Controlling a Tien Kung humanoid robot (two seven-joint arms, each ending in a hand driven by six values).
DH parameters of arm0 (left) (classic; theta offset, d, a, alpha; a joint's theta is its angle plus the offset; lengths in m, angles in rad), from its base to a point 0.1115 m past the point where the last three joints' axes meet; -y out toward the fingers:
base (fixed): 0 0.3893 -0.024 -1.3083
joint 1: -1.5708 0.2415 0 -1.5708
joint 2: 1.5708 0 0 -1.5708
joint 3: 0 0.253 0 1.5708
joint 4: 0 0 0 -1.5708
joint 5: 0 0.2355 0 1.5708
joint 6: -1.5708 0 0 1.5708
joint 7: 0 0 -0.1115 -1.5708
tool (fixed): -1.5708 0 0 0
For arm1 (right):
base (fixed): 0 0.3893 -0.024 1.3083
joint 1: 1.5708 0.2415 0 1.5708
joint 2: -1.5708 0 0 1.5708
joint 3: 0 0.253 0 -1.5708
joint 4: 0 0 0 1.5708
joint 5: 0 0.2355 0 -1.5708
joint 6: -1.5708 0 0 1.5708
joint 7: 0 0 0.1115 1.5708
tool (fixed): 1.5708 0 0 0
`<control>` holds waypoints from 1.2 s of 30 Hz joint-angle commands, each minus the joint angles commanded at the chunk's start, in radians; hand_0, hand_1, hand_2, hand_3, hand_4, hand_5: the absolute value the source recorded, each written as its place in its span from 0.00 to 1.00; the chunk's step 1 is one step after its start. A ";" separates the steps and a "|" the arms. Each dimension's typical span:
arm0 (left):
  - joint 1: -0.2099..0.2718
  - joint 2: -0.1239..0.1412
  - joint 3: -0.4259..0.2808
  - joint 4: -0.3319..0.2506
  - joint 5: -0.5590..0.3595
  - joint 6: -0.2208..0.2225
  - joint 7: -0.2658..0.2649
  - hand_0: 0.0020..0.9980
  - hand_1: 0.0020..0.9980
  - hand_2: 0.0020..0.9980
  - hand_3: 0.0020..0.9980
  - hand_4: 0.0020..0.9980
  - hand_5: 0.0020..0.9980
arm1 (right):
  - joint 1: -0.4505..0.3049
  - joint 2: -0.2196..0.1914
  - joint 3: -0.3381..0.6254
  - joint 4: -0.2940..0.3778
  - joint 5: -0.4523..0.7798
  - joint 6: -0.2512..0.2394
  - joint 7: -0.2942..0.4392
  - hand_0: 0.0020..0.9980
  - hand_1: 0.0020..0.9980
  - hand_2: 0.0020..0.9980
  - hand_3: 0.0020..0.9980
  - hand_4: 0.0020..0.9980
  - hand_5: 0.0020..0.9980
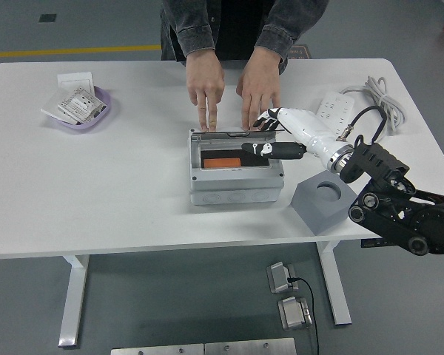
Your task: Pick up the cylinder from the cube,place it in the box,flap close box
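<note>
The grey box (235, 186) sits mid-table with the orange cylinder (220, 162) lying inside it. Its flap (220, 137) is raised along the far edge, leaving the opening uncovered. My right hand (268, 135), white with black fingers, reaches in from the right over the box's far right corner. One finger (265, 149) stretches across the opening, the others touch the flap, and it holds nothing. The grey cube (324, 200), with an empty round hole on top, stands right of the box. A person's two hands (209, 92) (258, 92) press fingertips on the box's far rim.
A purple bowl (83, 109) of packets and a white card (75, 78) sit at the far left. A white power strip (333, 108) with coiled cable (382, 96) lies at the far right. My black forearm (403, 211) hangs over the table's right near edge.
</note>
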 joint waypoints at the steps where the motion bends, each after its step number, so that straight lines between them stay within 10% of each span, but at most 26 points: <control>1: 0.000 0.000 0.008 0.000 -0.009 0.000 -0.002 0.60 0.64 0.59 0.59 0.62 0.14 | -0.002 0.001 -0.001 0.000 0.002 0.000 0.000 0.69 0.62 0.62 0.68 0.93 0.82; 17: 0.002 -0.001 0.038 0.000 -0.042 -0.001 -0.011 0.60 0.64 0.59 0.59 0.63 0.14 | -0.047 -0.008 0.045 0.009 -0.002 0.000 0.000 0.69 0.62 0.62 0.68 0.93 0.82; 36: 0.012 -0.002 -0.096 0.000 0.091 0.002 0.016 0.60 0.64 0.59 0.60 0.63 0.14 | -0.378 -0.014 0.552 0.102 -0.032 -0.029 0.065 0.69 0.62 0.62 0.68 0.92 0.83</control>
